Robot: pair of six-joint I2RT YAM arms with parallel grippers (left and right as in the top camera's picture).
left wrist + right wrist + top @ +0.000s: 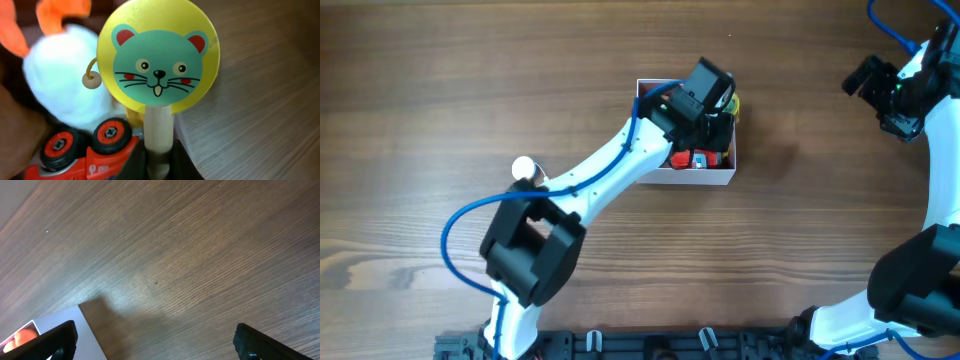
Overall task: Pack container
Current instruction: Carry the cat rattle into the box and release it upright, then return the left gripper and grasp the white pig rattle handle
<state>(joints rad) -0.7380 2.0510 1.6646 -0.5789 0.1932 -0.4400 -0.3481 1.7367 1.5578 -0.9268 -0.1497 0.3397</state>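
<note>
Wood-grain surface [420, 100] spreads beneath both our arms, and the container [705, 178] sits near its middle. Our left gripper [703, 98] is directly above that box, clamped on the wooden handle [159, 127] of a yellow cat-face rattle [159, 55] (a bead [90, 80] dangles at its side), over a red toy car [85, 155] and a white plush [65, 80] lying inside. Our right gripper [890, 90] hangs with fingers spread above bare wood, well apart to the container's right.

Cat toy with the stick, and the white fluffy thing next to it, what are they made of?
The cat toy looks like wood: its stick is bare, pale and unpainted, and the round face is smooth, painted yellow and teal. The white toy looks soft, probably plush or fleece, but it is blurry.
</note>
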